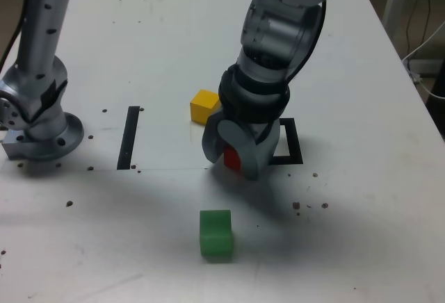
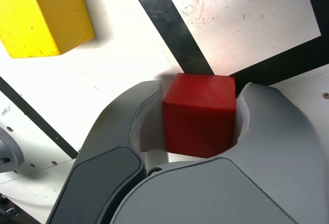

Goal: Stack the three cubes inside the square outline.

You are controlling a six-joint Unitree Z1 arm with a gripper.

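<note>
Between the curved fingers (image 2: 128,131) of the gripper (image 2: 198,126): red cube (image 2: 199,113), clamped on two opposite faces, just outside the square outline (image 2: 169,29), near one corner. Risk, judged: skewed grip, cube twisting or slipping on lift, landing across the black frame. Elsewhere on the white table (image 1: 153,39): yellow cube (image 1: 204,105) beside the arm; green cube (image 1: 215,233) well apart, nearer the camera.

No readable text, label, brand, number or sign appears on anything here.
</note>
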